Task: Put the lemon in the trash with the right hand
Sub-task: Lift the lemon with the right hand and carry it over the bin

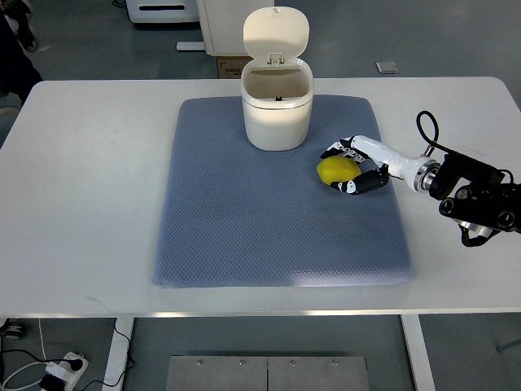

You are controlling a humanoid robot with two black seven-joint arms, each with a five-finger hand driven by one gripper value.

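Lemon (336, 169) first: in the top view, the only one, it lies on the blue mat (244, 228), just to the right of the white trash bin (277, 110) and a little toward the robot's side of it, near the bin's base but apart from it. The bin stands at the far middle of the mat with its lid (277, 32) flipped up and back, so the mouth is open and nothing blocks the way in. What sits inside the bin is too dim to tell.

The right hand (356, 167) comes in from the right edge, low over the mat, on the side of the lemon away from the bin. Its fingers (338, 149) are curled around the fruit, some over the far side and some along the near side, cupping it between them. Whether they press firmly or only wrap loosely cannot be told from this angle. The lemon looks to be resting on the mat, not lifted.

By that reading, the reach is done and the grasp is being made or just made. Left to do: raise the lemon, carry it the short way left and up over the bin's rim, and let it go into the opening. The left hand does not show anywhere on the table (81, 204).
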